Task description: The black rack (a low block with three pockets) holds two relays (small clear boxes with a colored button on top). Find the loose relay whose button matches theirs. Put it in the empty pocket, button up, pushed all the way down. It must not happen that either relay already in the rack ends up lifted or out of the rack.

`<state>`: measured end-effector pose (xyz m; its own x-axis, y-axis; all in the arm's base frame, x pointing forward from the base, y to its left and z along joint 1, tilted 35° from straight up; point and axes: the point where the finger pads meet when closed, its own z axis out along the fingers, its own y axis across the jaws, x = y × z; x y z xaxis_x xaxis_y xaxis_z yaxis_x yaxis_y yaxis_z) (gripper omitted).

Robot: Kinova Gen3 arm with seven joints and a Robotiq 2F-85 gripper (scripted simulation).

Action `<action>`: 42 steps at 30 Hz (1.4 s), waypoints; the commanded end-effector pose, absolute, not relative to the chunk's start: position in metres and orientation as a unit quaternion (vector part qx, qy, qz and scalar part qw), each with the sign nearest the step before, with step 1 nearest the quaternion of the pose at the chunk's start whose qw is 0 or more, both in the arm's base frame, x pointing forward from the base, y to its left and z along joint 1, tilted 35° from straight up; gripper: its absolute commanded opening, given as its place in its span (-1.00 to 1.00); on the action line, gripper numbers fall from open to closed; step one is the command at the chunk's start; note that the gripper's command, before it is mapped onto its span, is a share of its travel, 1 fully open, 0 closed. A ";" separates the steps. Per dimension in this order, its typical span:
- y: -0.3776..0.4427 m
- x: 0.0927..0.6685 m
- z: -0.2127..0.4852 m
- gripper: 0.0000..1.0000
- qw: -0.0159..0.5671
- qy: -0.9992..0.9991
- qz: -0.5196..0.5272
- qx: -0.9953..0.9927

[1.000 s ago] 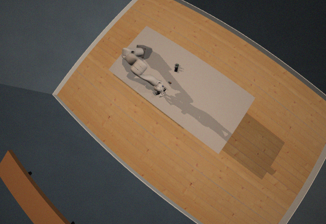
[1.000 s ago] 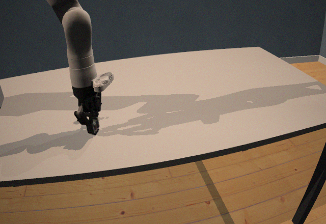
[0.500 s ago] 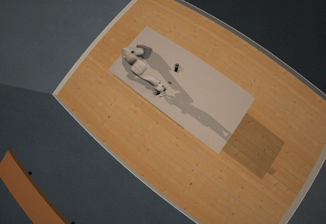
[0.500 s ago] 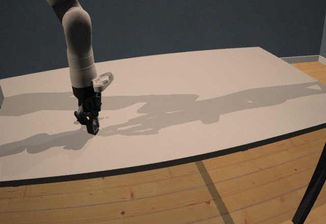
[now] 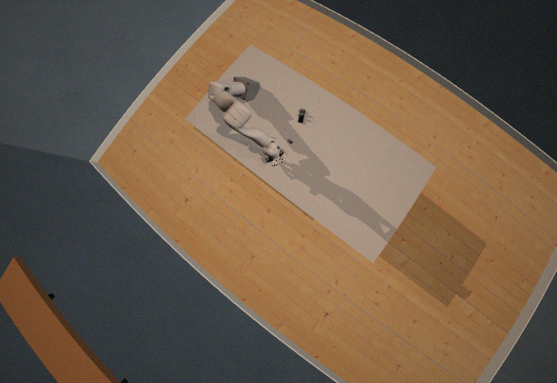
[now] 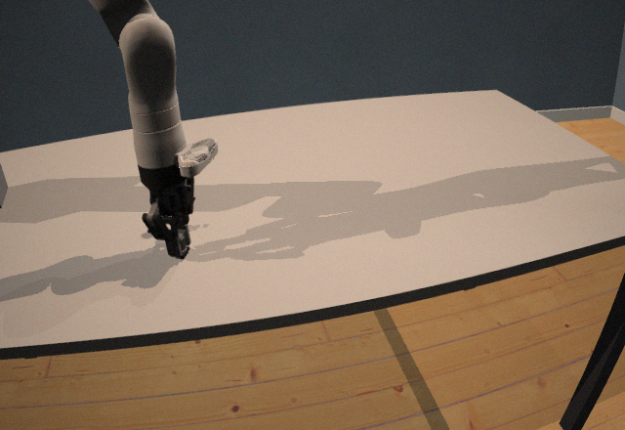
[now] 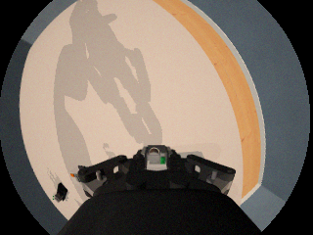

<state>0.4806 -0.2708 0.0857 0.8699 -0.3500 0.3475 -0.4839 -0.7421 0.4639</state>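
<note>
My gripper is shut on a clear relay with a green button, which shows between the fingertips in the wrist view. The gripper points down, with its tips at or just above the table top near the table's front-left part. The black rack stands further back on the table, well apart from the gripper; a green spot shows on it in the overhead view. It is hidden behind the arm and gripper in the exterior view.
A second small loose relay with a reddish button lies on the grey table between the gripper and the rack. The arm's base stands at the middle of one short end of the table. Wood floor surrounds the table.
</note>
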 end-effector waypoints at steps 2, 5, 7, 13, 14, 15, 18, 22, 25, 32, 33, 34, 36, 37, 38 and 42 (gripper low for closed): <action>-0.271 0.481 0.086 -1.00 0.280 -0.225 0.120 0.926; -0.271 0.481 0.086 -1.00 0.280 -0.225 0.120 0.926; -0.271 0.481 0.086 -1.00 0.280 -0.225 0.120 0.926; -0.270 0.481 0.087 -1.00 0.280 -0.225 0.120 0.926; -0.270 0.481 0.087 -1.00 0.280 -0.225 0.120 0.926; -0.269 0.481 0.088 -1.00 0.280 -0.225 0.120 0.926; -0.266 0.480 0.092 -1.00 0.280 -0.225 0.120 0.926; -0.261 0.479 0.099 -1.00 0.280 -0.225 0.120 0.926; -0.259 0.479 0.102 -1.00 0.280 -0.225 0.120 0.926; -0.246 0.477 0.121 -1.00 0.280 -0.225 0.120 0.926; -0.244 0.477 0.124 -1.00 0.280 -0.225 0.120 0.926; -0.242 0.476 0.127 -1.00 0.280 -0.225 0.120 0.926; -0.238 0.476 0.132 -1.00 0.280 -0.225 0.120 0.926; -0.236 0.475 0.135 -1.00 0.280 -0.225 0.120 0.926; -0.235 0.475 0.137 -1.00 0.280 -0.225 0.120 0.926; -0.231 0.474 0.142 -1.00 0.280 -0.225 0.120 0.926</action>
